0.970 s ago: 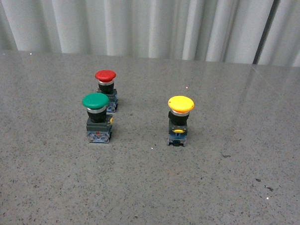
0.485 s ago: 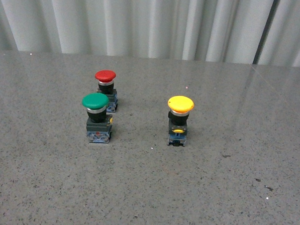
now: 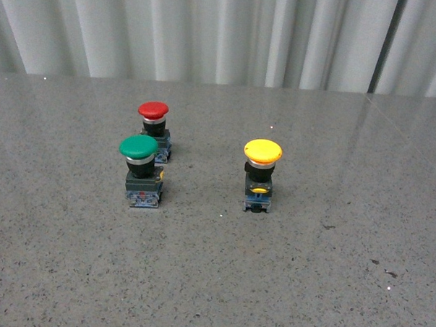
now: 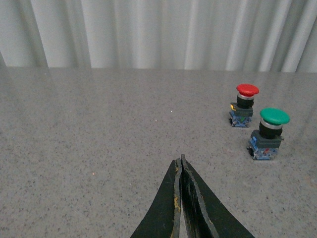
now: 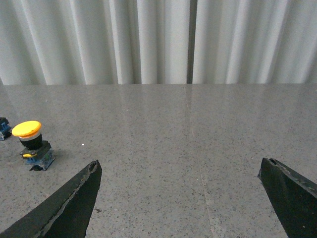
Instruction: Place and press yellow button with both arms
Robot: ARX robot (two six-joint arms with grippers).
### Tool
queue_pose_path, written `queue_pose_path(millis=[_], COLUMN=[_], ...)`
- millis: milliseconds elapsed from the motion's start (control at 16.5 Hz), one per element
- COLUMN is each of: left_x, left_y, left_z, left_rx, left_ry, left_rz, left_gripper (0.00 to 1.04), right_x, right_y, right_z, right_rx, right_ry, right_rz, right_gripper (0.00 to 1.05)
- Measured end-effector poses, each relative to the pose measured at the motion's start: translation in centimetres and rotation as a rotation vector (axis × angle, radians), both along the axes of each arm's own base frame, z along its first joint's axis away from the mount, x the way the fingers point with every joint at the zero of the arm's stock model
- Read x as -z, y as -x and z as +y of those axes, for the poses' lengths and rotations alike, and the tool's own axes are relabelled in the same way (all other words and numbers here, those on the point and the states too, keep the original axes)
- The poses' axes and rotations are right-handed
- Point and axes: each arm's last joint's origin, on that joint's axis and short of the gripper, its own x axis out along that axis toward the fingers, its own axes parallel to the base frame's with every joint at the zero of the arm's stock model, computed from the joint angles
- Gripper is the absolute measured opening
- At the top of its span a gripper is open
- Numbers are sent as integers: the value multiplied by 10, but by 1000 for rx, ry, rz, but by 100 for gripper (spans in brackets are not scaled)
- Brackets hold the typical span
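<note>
At the near edge of the tabletop (image 3: 307, 283), out of the front camera's sight, both arms hang clear of everything. The left gripper (image 4: 181, 163) has its 2 fingers pressed together into 1 thin point, holding nothing. The right gripper (image 5: 179, 166) has its fingers spread wide apart, also empty, with only bare stone between them. Neither touches any button. The yellow button (image 3: 261, 176) stands upright just toward 3 o'clock of the tabletop's middle and well apart from both grippers. The right wrist camera sees it off beyond 1 finger rather than between the 2. The green button (image 3: 139, 171) sits well away at its 9 o'clock, and the red button (image 3: 154, 128) stands close behind the green one at about 1 o'clock. I judge the task to be at its opening, with the reach not yet made. The next move likely calls for the open right gripper to swing over and straddle the black body under the yellow cap without tipping it, leaving the closed left tip free to press.
</note>
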Motion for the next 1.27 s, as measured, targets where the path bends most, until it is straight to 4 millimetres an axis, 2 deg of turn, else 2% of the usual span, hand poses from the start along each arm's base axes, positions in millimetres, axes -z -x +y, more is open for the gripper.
queue_pose_path(millis=[121, 424, 485, 848, 1030, 1091, 1212, 1273], left_x=[-5, -3, -3, -3, -3, -3, -3, -3], left_y=[4, 4, 4, 4, 4, 4, 4, 4], left_z=[0, 0, 0, 0, 0, 0, 0, 0], left_rx=[-6, -3, -3, -3, -3, -3, -3, -3], left_ry=[0, 0, 1, 1, 1, 1, 1, 0], left_rz=[-55, -43, -43, -43, -43, -43, -43, -43], left_gripper=[2, 2, 5, 59, 91, 98, 98, 98], right_x=[0, 0, 0, 0, 0, 0, -5, -25], right_y=[0, 0, 0, 0, 0, 0, -7, -17], right_z=[0, 0, 0, 0, 0, 0, 2, 6], right_rx=[-1, 0, 0, 0, 0, 0, -9, -38], right_ry=[0, 0, 0, 0, 0, 0, -39, -41], right_rz=[-2, 0, 0, 0, 0, 0, 38, -1], right_gripper=[98, 98, 98, 98, 98, 98, 98, 98])
